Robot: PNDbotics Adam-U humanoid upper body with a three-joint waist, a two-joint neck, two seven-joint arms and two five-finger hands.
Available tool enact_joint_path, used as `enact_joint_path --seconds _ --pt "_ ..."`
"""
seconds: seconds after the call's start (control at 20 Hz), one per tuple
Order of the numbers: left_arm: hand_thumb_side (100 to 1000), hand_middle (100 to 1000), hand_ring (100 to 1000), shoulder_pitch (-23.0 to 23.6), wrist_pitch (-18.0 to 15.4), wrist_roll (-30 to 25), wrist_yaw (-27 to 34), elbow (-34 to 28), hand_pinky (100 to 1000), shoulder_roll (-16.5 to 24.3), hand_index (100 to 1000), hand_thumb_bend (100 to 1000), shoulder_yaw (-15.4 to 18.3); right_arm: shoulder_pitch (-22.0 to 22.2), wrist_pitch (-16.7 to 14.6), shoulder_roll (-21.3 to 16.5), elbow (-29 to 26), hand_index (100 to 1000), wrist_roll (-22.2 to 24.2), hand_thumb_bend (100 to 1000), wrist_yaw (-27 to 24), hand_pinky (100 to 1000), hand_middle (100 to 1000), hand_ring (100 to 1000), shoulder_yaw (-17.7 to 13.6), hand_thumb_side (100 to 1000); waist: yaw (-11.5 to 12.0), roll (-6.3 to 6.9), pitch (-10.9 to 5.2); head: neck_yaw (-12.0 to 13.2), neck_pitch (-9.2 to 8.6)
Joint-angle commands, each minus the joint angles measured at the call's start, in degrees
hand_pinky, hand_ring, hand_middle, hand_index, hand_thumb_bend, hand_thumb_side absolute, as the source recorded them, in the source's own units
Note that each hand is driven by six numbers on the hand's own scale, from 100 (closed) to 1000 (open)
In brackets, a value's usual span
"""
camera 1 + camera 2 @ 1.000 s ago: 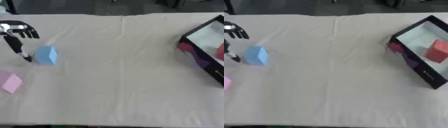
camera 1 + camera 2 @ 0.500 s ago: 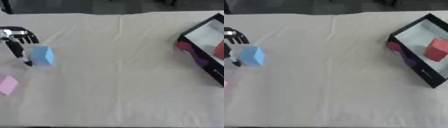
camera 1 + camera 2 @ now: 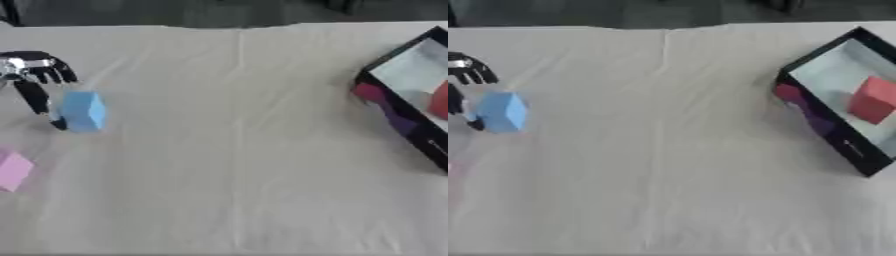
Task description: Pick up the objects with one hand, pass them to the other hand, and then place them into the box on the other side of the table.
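- A blue block (image 3: pixel 85 111) sits on the cloth-covered table (image 3: pixel 236 150) at its left side, the thing now being reached for.
- The left hand (image 3: pixel 35 75) hangs over the block from the far-left side; its thumb comes down beside the block's left face, apparently touching it, while its fingers curl above. The block is not yet enclosed or lifted, so the hand reads as curled without a hold.
- A pink block (image 3: pixel 12 170) lies nearer the robot on the left edge, apart from the blue one and untouched.
- Across the table, the black-walled box (image 3: pixel 826 131) stands at the right side, with a red block (image 3: pixel 873 100) already inside it.
- The right hand shows in neither view.
- By the look of it, one object is delivered; two remain on the left, and the grasp, hand-over and placing of the blue block are all still ahead.
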Motion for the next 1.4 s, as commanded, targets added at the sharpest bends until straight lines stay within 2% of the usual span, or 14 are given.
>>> enact_joint_path --seconds 0.05,0.5,0.75,0.9,1.2,1.4 --pt "100 761 808 -1.4 0.0 0.6 0.0 0.0 814 0.3 803 829 0.9 -0.9 -0.1 -1.2 0.0 1000 0.2 100 0.6 1000 1000 1000 -0.3 506 -0.2 -0.27 -0.74 0.3 -0.90" --pt "100 757 803 -2.0 0.1 0.8 0.3 0.4 811 -1.5 794 816 0.9 -1.2 0.2 -0.4 0.8 1000 0.6 100 1.6 1000 1000 1000 -0.2 528 -0.7 -0.12 -0.21 0.8 -1.28" --pt "100 701 789 -1.9 0.7 0.4 -0.6 0.8 800 -1.7 759 759 0.8 -1.3 0.2 -0.4 1.1 1000 0.7 100 1.8 1000 1000 1000 -0.3 531 -0.9 0.02 -0.15 0.8 -1.10" --pt "100 633 749 -2.0 1.4 0.0 -1.1 1.0 768 -1.8 725 662 0.8 -1.2 0.2 -0.4 1.3 1000 0.6 100 1.8 1000 1000 1000 -0.3 535 -0.9 0.03 -0.19 0.9 -0.99" --pt "100 581 698 -2.2 2.7 0.0 -0.5 0.3 739 -1.8 656 418 1.0 -1.0 0.1 -0.5 1.5 1000 0.7 100 1.8 1000 1000 1000 -0.4 542 -0.8 0.00 -0.46 0.9 -0.88" --pt "100 559 670 -2.5 3.2 0.1 1.0 -1.2 719 -1.6 619 336 1.0 -0.9 0.0 -0.5 1.7 1000 0.8 100 1.7 1000 1000 1000 -0.4 550 -0.5 -0.03 -0.80 0.9 -0.77"
